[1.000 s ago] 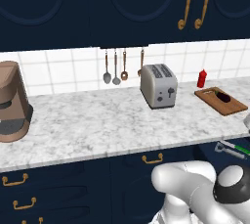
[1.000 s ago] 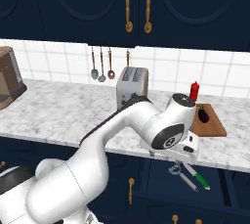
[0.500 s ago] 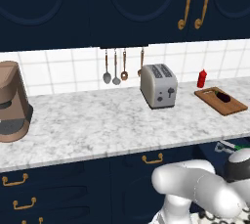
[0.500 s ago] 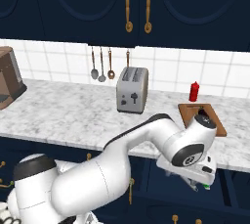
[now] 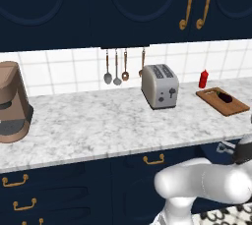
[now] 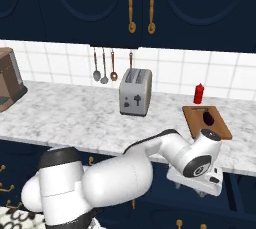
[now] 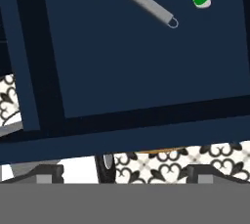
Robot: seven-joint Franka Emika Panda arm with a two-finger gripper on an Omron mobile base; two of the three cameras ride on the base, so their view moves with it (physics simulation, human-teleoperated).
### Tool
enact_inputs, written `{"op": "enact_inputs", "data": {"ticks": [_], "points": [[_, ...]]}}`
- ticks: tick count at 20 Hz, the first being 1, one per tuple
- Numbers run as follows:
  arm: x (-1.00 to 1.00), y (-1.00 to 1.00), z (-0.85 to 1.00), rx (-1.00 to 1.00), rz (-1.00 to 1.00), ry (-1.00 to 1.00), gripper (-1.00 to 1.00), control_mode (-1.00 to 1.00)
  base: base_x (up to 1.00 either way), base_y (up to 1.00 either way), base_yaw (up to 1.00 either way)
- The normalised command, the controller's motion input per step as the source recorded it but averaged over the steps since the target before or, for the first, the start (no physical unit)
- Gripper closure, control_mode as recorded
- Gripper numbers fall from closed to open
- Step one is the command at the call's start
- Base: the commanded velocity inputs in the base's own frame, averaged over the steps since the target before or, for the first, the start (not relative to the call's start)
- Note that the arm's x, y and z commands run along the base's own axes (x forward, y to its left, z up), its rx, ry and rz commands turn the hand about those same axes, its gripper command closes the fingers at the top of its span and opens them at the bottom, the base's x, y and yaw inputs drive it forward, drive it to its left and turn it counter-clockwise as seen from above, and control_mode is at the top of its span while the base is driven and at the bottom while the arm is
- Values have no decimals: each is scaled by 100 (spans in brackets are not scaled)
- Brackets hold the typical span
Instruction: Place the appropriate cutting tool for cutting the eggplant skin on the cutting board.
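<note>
At the open drawer's front edge, the claw (image 7: pixel 124 174) hangs spread, empty, short of the peeler (image 7: pixel 139 0).

No legible text, labels, brands or numbers in any view. Toaster (image 5: pixel 159 86) front carries small dark control marks only, unreadable. Red bottle (image 5: pixel 203 78) shows no label. Cabinet doors and drawer plain.

Eggplant (image 5: pixel 225 97) on cutting board (image 5: pixel 235 108), beside toaster (image 5: pixel 159 86)
</note>
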Motion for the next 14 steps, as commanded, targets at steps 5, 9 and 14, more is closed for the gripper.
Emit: {"op": "enact_inputs", "data": {"ticks": [5, 9, 14], "points": [[50, -17, -49, 4, 5, 0, -100, -100, 0, 0, 0], [11, -11, -68, 0, 6, 5, -100, -100, 0, 0, 0], [-12, 0, -67, 0, 3, 6, -100, -100, 0, 0, 0]]}}
